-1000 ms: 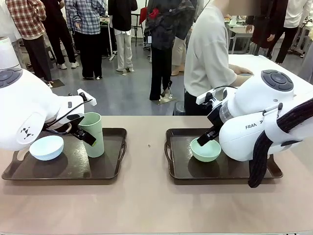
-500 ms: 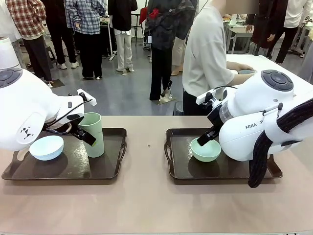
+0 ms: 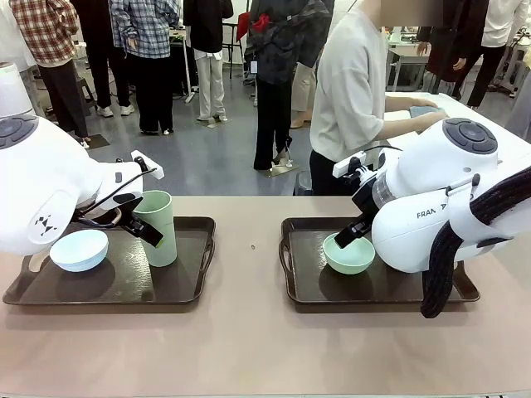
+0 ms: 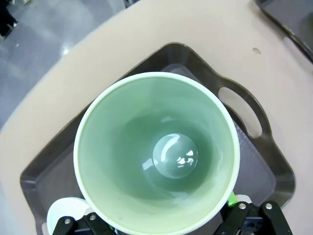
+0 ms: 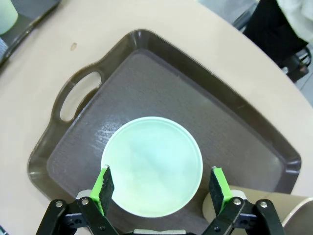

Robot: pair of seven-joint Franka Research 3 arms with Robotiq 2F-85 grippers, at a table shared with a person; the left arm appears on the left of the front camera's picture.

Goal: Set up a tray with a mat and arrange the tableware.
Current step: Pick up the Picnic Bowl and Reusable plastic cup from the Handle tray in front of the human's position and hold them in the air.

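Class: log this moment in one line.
left gripper open around sage cup | right gripper open around mint bowl | blue bowl, left tray

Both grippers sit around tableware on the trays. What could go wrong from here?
1. The open right gripper straddles the small mint green bowl; the tall tan brown cup stands close beside one finger, so a sideways move could topple it.
2. The open left gripper brackets the tall sage green cup; an off-centre close might tip it towards the nearby pale blue bowl.
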